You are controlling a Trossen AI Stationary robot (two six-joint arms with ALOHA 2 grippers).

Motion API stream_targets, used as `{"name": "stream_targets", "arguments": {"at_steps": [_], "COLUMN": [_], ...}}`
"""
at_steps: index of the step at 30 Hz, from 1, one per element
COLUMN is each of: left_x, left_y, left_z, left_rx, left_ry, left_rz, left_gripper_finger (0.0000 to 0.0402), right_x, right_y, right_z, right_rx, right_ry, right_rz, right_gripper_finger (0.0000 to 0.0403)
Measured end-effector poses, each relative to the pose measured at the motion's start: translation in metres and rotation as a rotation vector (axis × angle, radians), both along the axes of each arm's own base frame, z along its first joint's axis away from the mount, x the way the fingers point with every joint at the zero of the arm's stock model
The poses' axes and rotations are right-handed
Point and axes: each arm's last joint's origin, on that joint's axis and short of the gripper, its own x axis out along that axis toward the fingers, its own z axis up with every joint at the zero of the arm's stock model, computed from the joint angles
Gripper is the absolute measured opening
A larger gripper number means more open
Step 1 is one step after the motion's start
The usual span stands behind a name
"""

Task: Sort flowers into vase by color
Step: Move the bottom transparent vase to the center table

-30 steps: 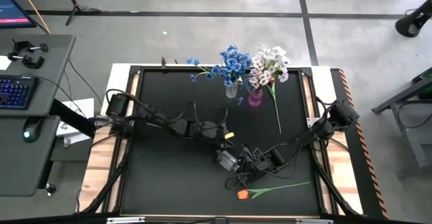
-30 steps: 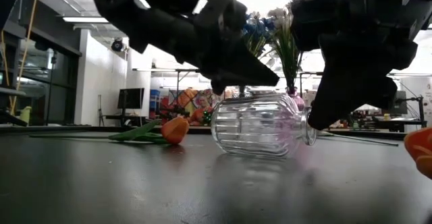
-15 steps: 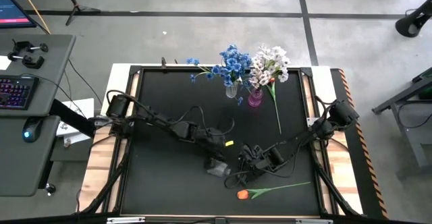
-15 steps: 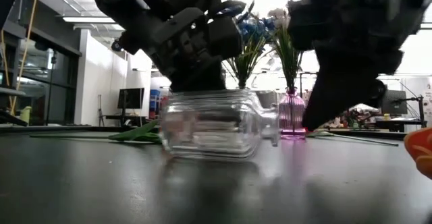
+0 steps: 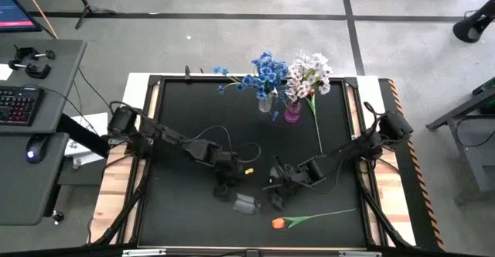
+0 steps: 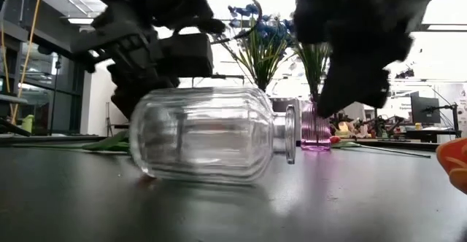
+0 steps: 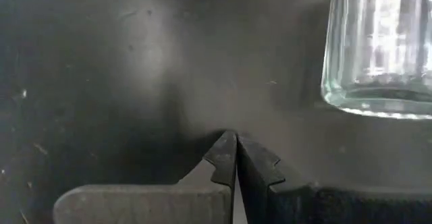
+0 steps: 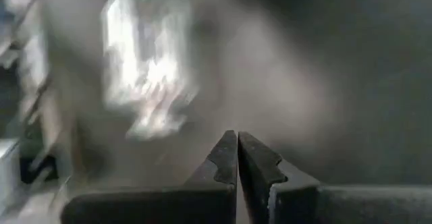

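clear vase (image 6: 208, 133) on its side, ribbing plain in low view

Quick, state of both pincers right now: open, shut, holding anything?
Left pincer: shut, holding nothing; the clear glass vase lies on its side just ahead of it.
Right pincer: shut, holding nothing.

no text, label, brand, number or sign can be read in any of the views.
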Motion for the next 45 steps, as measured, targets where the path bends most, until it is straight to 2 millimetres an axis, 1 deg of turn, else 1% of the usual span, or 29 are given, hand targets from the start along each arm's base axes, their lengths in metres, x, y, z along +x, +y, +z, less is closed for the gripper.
{"name": "stream_targets", "arguments": {"at_steps": [5,7,11,15,18,20,22,24,26,30,35,40,43,45], "left_x": [-0.011,-0.014,-0.017,-0.024,-0.029,-0.032,-0.035,-0.036,-0.036,-0.031,-0.023,-0.007,0.001,0.002], "left_y": [0.0,-0.001,-0.009,-0.025,-0.037,-0.043,-0.048,-0.052,-0.054,-0.055,-0.051,-0.045,-0.043,-0.042], "left_z": [0.013,0.017,0.024,0.027,0.033,0.034,0.036,0.037,0.037,0.041,0.042,0.033,0.02,0.013], "left_rx": [-0.012,-0.016,-0.023,-0.022,-0.021,-0.01,0.008,0.016,0.033,0.077,0.109,0.113,0.078,0.067], "left_ry": [-0.058,-0.08,-0.108,-0.104,-0.12,-0.127,-0.136,-0.153,-0.161,-0.251,-0.334,-0.408,-0.413,-0.386], "left_rz": [0.002,-0.002,-0.029,-0.084,-0.133,-0.142,-0.147,-0.152,-0.151,-0.151,-0.188,-0.188,-0.187,-0.168], "left_gripper_finger": [0.0,0.0,0.0,0.0,0.0,0.0,0.0,0.0,0.0,0.0,0.0,0.0,0.0,0.0], "right_x": [-0.005,-0.006,-0.001,0.017,0.038,0.049,0.056,0.058,0.06,0.065,0.064,0.061,0.062,0.061], "right_y": [0.03,0.04,0.052,0.063,0.077,0.083,0.088,0.091,0.094,0.096,0.094,0.091,0.09,0.09], "right_z": [0.008,0.008,-0.002,-0.008,-0.009,-0.011,-0.014,-0.019,-0.019,-0.012,-0.013,-0.015,-0.016,-0.016], "right_rx": [0.163,0.178,0.164,0.153,0.118,0.08,0.051,0.022,-0.012,-0.075,-0.093,-0.131,-0.139,-0.146], "right_ry": [-0.058,-0.099,-0.15,-0.169,-0.207,-0.191,-0.13,-0.051,-0.024,-0.066,-0.048,-0.016,-0.015,-0.014], "right_rz": [0.224,0.263,0.303,0.339,0.403,0.433,0.444,0.446,0.431,0.358,0.303,0.287,0.288,0.292], "right_gripper_finger": [0.0,0.0,0.0,0.0,0.0,0.0,0.0,0.0,0.0,0.0,0.0,0.0,0.0,0.0]}}
